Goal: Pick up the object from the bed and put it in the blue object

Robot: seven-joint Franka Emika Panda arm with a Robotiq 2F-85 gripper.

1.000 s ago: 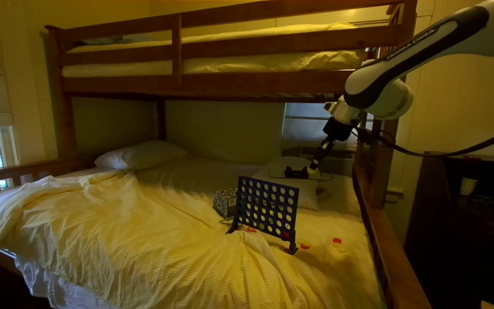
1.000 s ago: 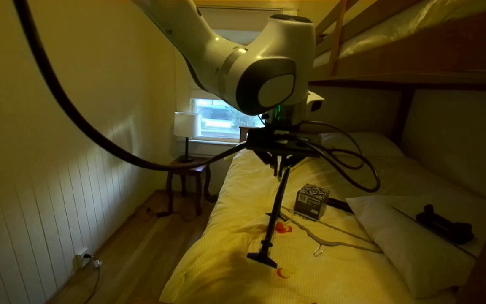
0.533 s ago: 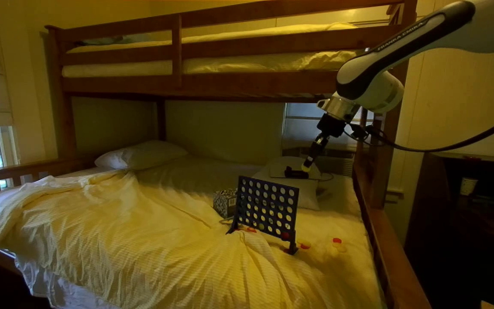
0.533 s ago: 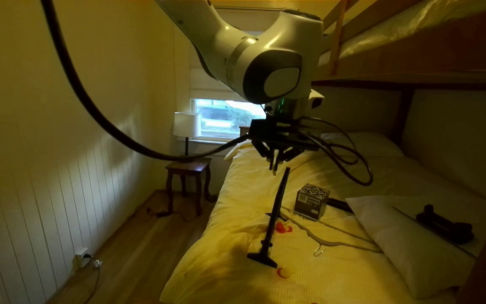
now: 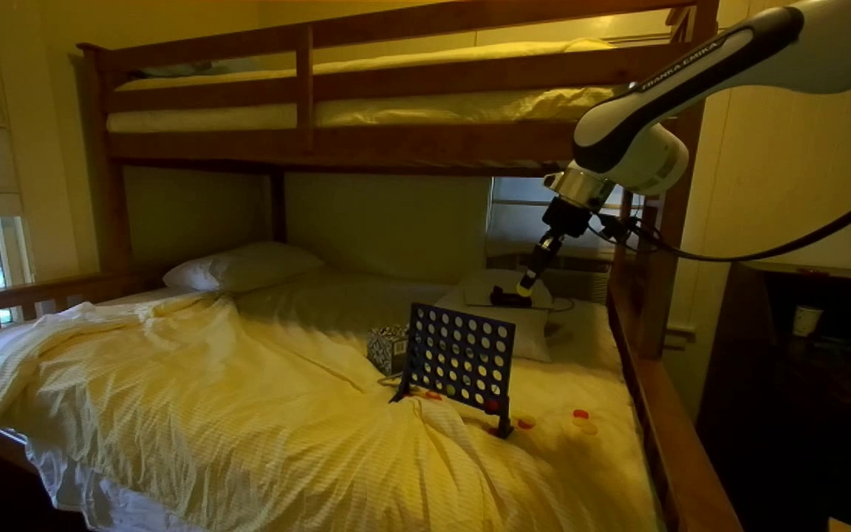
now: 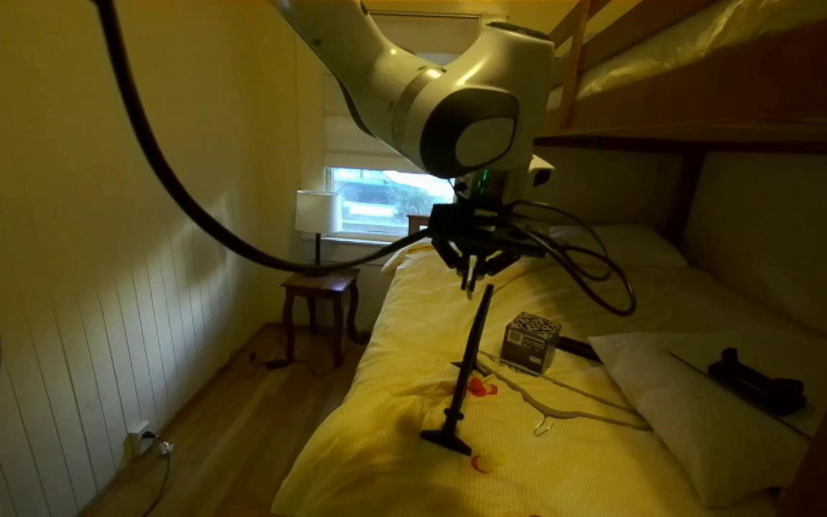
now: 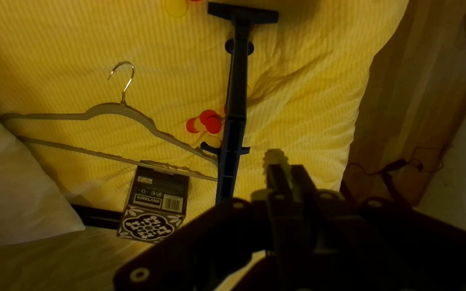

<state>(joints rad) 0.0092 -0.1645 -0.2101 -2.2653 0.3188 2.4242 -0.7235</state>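
My gripper (image 5: 530, 279) is shut on a yellow disc (image 5: 524, 290), held high above the bed (image 5: 248, 391). In the wrist view the disc (image 7: 273, 155) stands on edge between the fingertips of the gripper (image 7: 289, 167). The blue object (image 5: 462, 313), a dark blue upright grid panel with round holes, stands on the sheet, left of and below the gripper in that exterior view. In an exterior view it shows edge-on (image 6: 469, 359), with the gripper (image 6: 469, 287) by its upper end. In the wrist view the panel (image 7: 237, 93) lies left of the gripper, its top slot visible.
Red and yellow discs (image 7: 210, 121) lie by the panel. A patterned box (image 7: 154, 202) and a hanger (image 7: 111, 108) lie beside it. A pillow (image 6: 672, 402) bears a black object (image 6: 757, 388). The upper bunk rail (image 5: 455, 144) overhangs the bed. A cable (image 6: 169, 187) hangs from the arm.
My gripper has moved left toward the panel and slightly up in an exterior view, still holding the yellow disc. It slowed in the last half second. The panel and the things on the bed have not moved.
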